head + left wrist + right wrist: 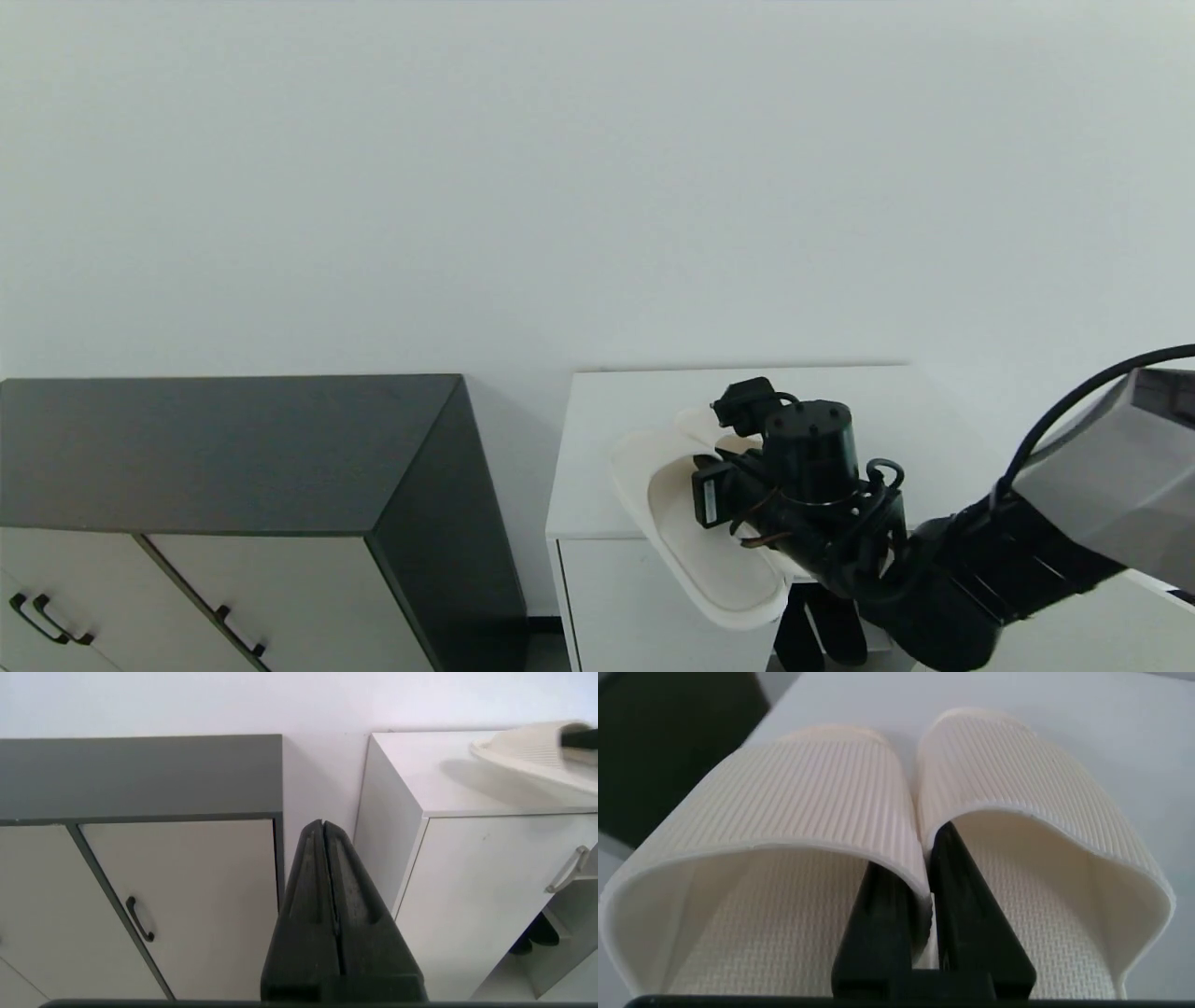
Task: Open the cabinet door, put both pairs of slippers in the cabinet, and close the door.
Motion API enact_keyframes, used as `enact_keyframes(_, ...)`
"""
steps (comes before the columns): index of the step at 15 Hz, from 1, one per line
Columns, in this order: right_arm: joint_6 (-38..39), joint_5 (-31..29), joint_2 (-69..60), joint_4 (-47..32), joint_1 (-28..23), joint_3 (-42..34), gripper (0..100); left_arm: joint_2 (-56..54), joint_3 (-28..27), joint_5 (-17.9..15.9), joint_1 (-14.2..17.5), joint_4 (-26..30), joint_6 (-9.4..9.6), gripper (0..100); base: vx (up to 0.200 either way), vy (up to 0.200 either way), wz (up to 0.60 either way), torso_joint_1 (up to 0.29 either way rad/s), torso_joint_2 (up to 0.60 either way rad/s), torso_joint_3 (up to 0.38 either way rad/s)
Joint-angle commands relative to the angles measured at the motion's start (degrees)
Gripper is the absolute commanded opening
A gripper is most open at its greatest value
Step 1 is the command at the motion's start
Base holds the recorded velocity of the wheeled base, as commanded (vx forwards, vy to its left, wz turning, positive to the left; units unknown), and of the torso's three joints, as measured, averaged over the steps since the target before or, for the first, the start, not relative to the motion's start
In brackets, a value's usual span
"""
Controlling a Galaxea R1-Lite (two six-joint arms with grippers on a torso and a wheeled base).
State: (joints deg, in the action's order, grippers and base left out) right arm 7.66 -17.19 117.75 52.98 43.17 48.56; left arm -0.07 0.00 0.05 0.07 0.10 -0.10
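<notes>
jaws of the right gripper (929, 873) are clamped on the pair of cream slippers (906, 793), one finger inside each shoe, pinching the two neighbouring strap walls together. the pair sits over the top of the white cabinet (588, 467), heel ends jutting past its front edge; whether the soles rest on it cannot be told. they look light, foam-soft and ribbed, so hardly slippery, but the straps will flex and one shoe could slide out of the pinch. the joined inner walls seem the sensible hold for carrying both. toes point toward the wall (597, 187), heels toward the robot, the long axis running front to back, slanted a little leftward. jaws of the left gripper (323, 835) are together, empty, facing the dark-topped cabinet (140, 775).
</notes>
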Motion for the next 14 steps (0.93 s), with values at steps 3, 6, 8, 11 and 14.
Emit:
enact_keyframes(3, -0.98, -0.39, -4.46, 0.11, 2.1, -2.41, 0, 0.07, 0.0, -0.05, 0.01, -0.01, 0.01, 0, 0.0, 0.0, 0.0, 0.0, 0.0, 0.0)
enact_keyframes(6, -0.98, -0.39, -4.37, 0.9, 2.1, -3.29, 0, 0.07, 0.0, -0.14, 0.01, -0.01, -0.08, 0, -0.133, 0.0, 0.0, 0.003, 0.0, 0.003)
enact_keyframes(8, -1.06, -0.39, -4.28, 0.9, 2.1, -3.2, 0, 0.07, 0.0, -0.14, 0.01, -0.01, -0.08, 0, -0.2, 0.0, 0.0, 0.002, 0.0, 0.007)
enact_keyframes(11, -1.06, -0.39, -4.02, 0.98, 2.1, -3.2, 0, 0.07, 0.0, -0.14, 0.01, -0.01, -0.08, 0, -0.2, 0.0, 0.0, 0.012, 0.01, 0.001)
enact_keyframes(14, -1.06, -0.39, -4.02, 0.98, 2.1, -3.29, 0, 0.07, 0.0, -0.14, 0.01, -0.01, -0.08, 0, -0.2, 0.0, 0.0, -0.006, 0.0, 0.005)
